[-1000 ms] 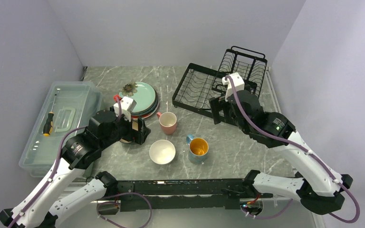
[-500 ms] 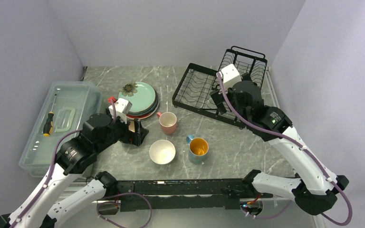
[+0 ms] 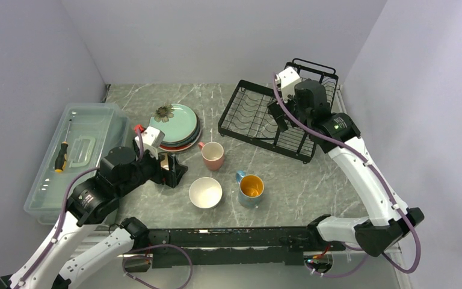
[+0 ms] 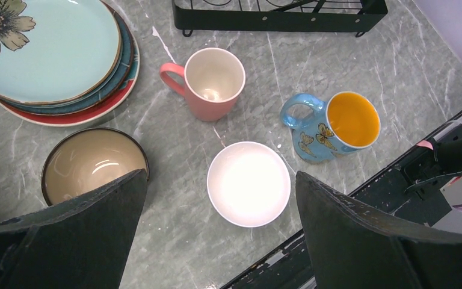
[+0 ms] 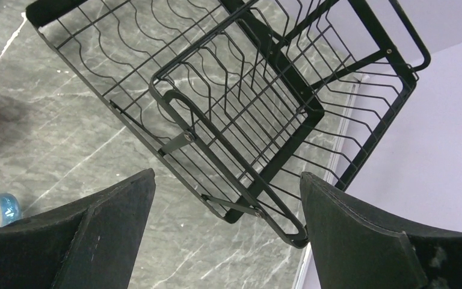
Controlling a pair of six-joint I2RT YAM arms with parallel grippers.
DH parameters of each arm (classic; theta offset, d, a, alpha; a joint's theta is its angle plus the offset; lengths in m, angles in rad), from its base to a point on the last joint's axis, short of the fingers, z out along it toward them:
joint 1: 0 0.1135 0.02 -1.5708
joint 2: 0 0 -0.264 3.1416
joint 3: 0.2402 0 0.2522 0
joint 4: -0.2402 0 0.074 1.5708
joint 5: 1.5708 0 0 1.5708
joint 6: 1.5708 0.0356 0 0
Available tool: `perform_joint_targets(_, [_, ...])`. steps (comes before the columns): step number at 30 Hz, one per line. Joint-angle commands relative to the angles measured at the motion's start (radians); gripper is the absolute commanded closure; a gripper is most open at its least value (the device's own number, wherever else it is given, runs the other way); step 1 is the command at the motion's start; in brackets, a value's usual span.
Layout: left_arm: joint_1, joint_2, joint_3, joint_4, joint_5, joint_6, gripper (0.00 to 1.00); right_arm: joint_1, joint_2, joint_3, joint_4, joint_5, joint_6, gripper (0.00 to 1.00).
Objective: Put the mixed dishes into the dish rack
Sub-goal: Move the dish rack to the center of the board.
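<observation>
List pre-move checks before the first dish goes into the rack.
1. Left gripper open and empty: ok; it is facing the white bowl.
2. Right gripper open and empty: ok; it is above the dish rack.
3. Rack free of dishes: ok in what shows.
4. Rack fully unfolded and steady: cannot tell; its basket tier stands tilted.
5. Pink mug, blue mug and brown bowl upright and apart from each other: ok.
6. Mint-green plate topmost, nothing on it: ok.
</observation>
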Motion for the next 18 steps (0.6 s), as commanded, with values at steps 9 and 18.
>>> perform_joint_targets(9, [-0.002, -0.010, -0.004, 0.034, 0.054, 0.012, 0.01, -0.098, 0.054, 0.082, -0.057, -0.144, -0.059, 0.07])
perform_joint_targets(18, [-0.002, -0.012, -0.005, 0.035, 0.065, 0.011, 0.01, -0.135, 0.108, 0.078, -0.056, -0.180, -0.067, 0.08])
